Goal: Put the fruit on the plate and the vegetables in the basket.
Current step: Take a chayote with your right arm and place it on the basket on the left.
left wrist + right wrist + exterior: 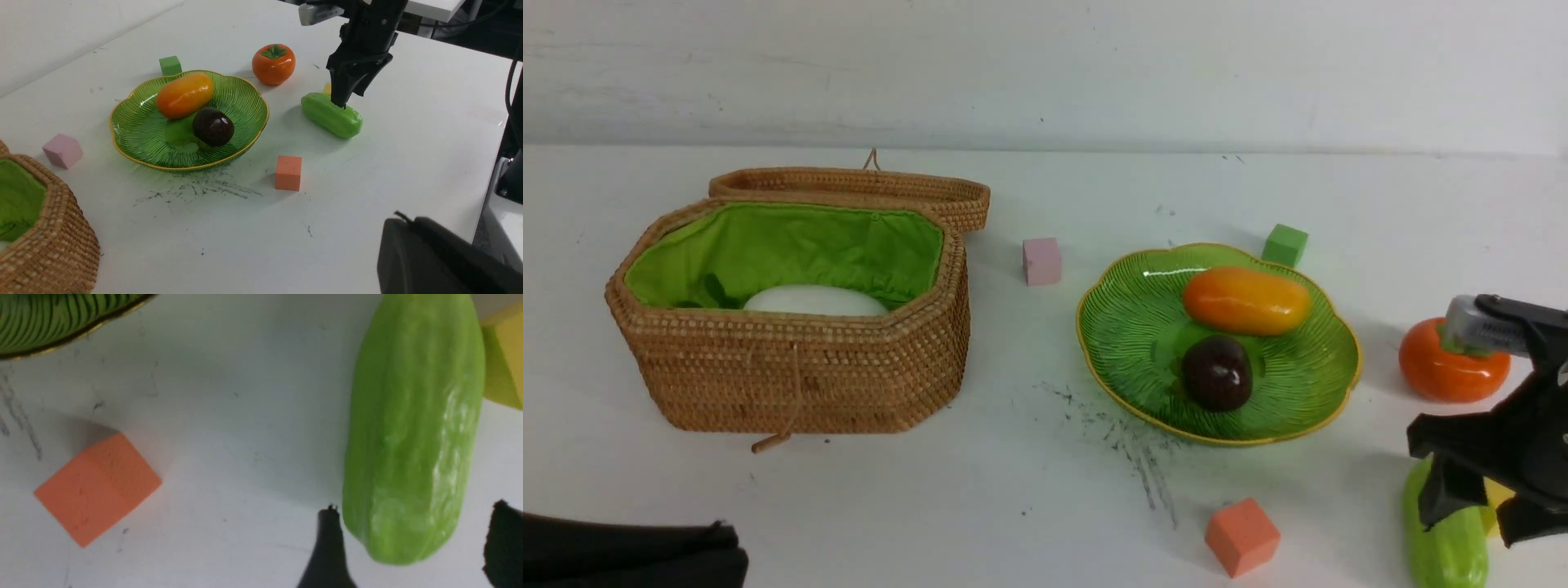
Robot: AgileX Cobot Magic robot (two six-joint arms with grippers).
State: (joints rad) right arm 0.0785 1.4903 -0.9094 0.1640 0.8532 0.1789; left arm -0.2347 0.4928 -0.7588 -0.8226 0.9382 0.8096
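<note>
The right gripper [412,504] hangs low at the near right with its jaws spread astride the cucumber [412,428], set across its narrow width for a sure pinch before carrying it left to the basket [792,376]; the left gripper is shut, held well above the table.

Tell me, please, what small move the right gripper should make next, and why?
Probably close the right gripper on the cucumber: its open fingers straddle one end of it, and this vegetable is not yet in the basket.
</note>
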